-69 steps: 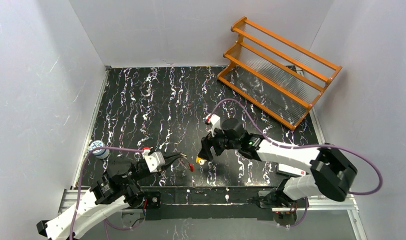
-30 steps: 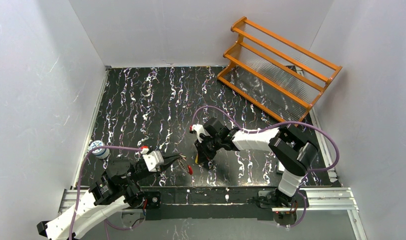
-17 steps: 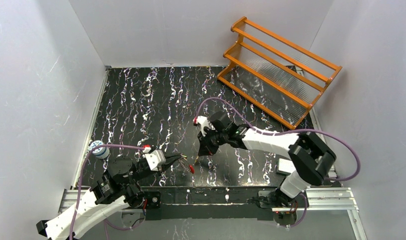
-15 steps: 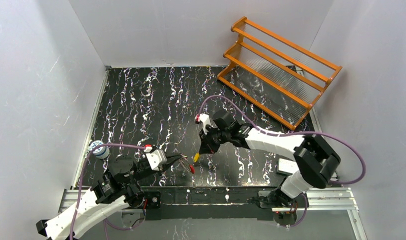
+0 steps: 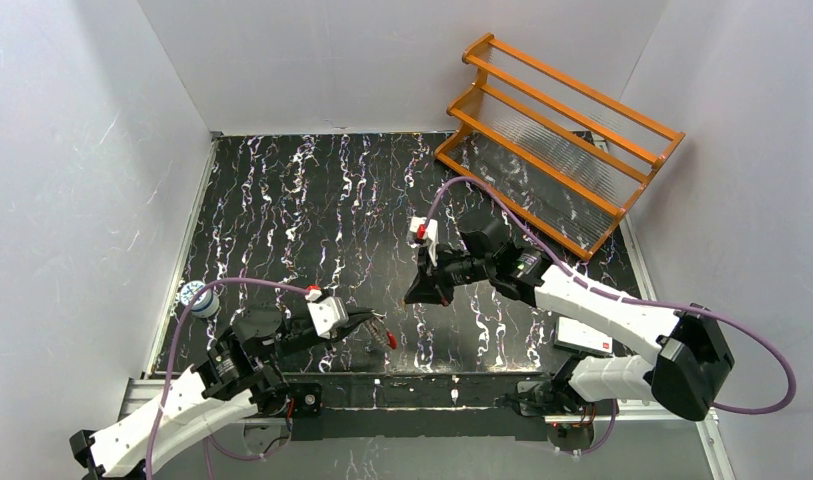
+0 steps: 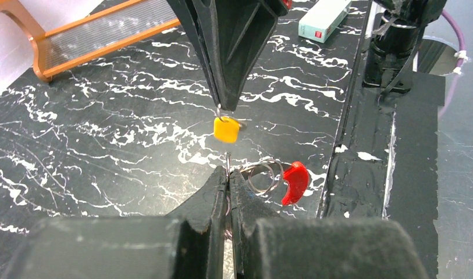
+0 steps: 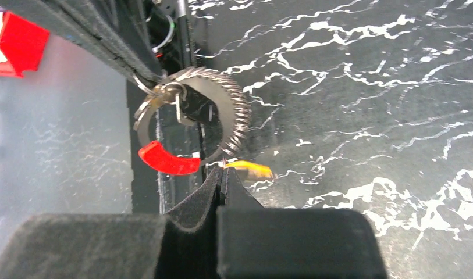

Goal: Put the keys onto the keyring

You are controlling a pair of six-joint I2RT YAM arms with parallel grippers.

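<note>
**A:** How is the left arm sitting?

**B:** It lies low along the near edge of the black marbled table (image 5: 282,200), with the forearm running to the right. The left gripper (image 6: 228,174) is clenched on the wire of the keyring (image 6: 263,173). The loop sticks out past the tips, and its red section (image 6: 294,182) is on the side away from the fingers.

**A:** And the right arm?

**B:** Its elbow is folded back near its base at the near right. The white forearm stretches up and left across the table, and the wrist bends so the right gripper (image 6: 227,106) points down toward the left one. Its jaws are pinched together on the yellow key (image 6: 227,129), which hangs from the tips.

**A:** Is that key touching the ring?

**B:** In the left wrist view it hangs just above the left fingertips, with a gap between. In the right wrist view it sits just beside the loop's lower edge, and I cannot tell whether they touch.

**A:** Where is the other key?

**B:** The silvery key (image 7: 193,104) sits within the loop, close to the left tips. I cannot tell whether it is threaded on.

**A:** Is anything else there?

**B:** An orange rack (image 5: 557,130) stands at the far right, and a small box (image 5: 582,340) lies near the right arm's base.
</note>
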